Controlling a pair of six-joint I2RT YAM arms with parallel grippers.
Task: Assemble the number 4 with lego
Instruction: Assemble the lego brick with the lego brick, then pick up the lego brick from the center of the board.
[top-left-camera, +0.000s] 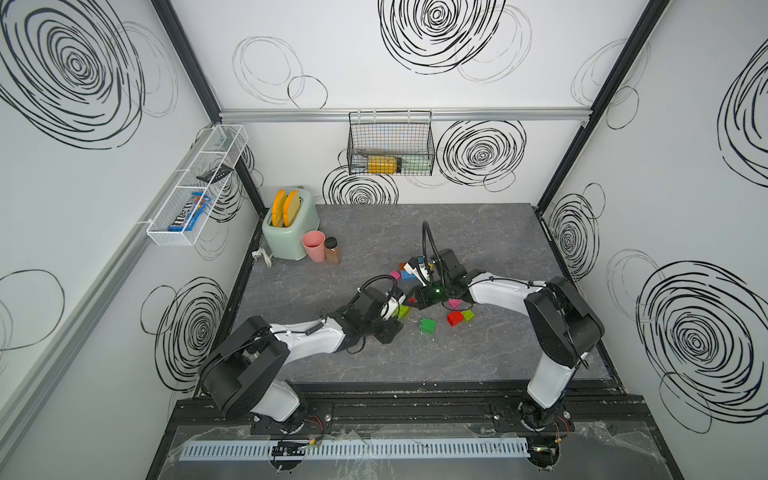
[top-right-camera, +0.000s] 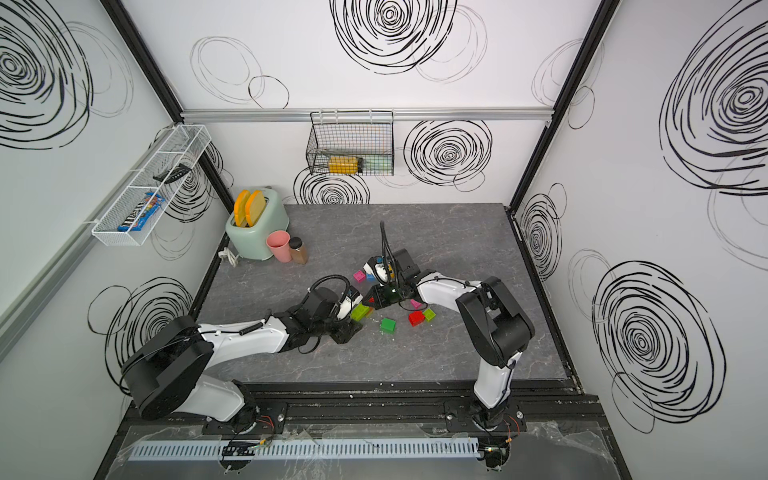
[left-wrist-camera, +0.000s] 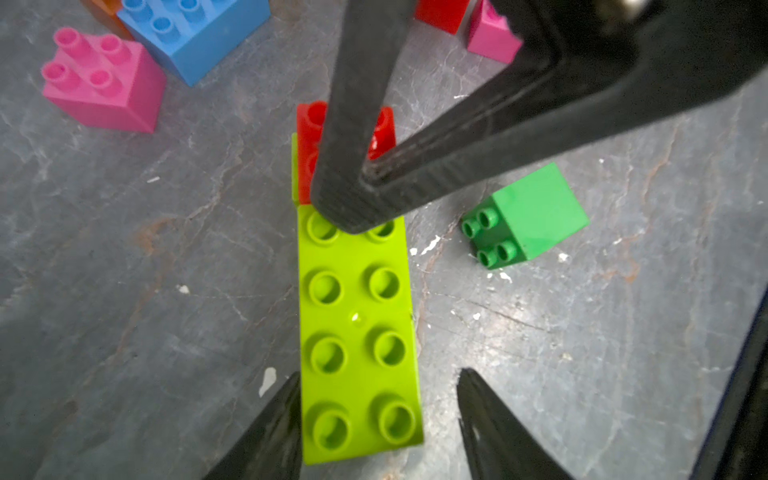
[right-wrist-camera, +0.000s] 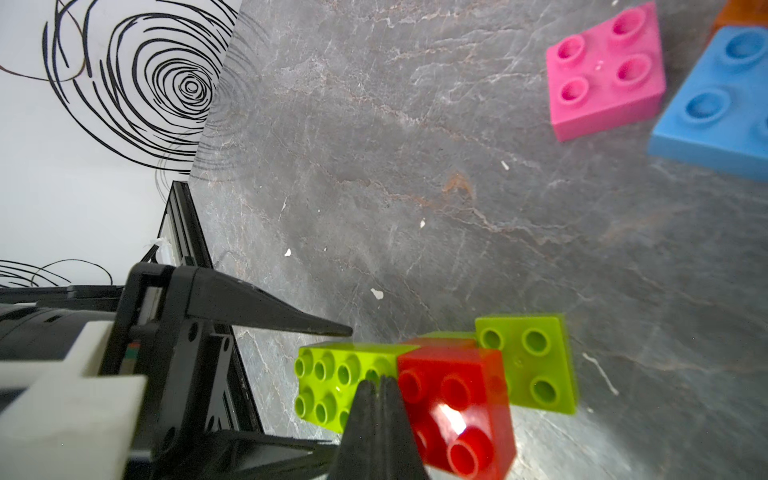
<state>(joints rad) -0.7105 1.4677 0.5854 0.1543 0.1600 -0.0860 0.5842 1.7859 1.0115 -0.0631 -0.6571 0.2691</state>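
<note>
Lego: long lime brick (left-wrist-camera: 357, 332), red brick (left-wrist-camera: 307, 158) on one end, mid-bench (top-left-camera: 478, 232).
Right fingers (left-wrist-camera: 353, 166): closed together, gripping nothing, tips pressing on the lime-red seam.
Left fingers (left-wrist-camera: 270, 428): parted astride the free end, holding nothing.
Strays: green brick (top-left-camera: 427, 325) at four o'clock of the build, pink brick (top-left-camera: 395, 274) at eleven.
Doing it well: likely press straight down, lift the left clear without nudging.
Unclear: both arms mask the build from above; whether the red brick is fully seated is unreadable.

Even light; glare on red brick (right-wrist-camera: 457, 409); wrist edges blurred.
</note>
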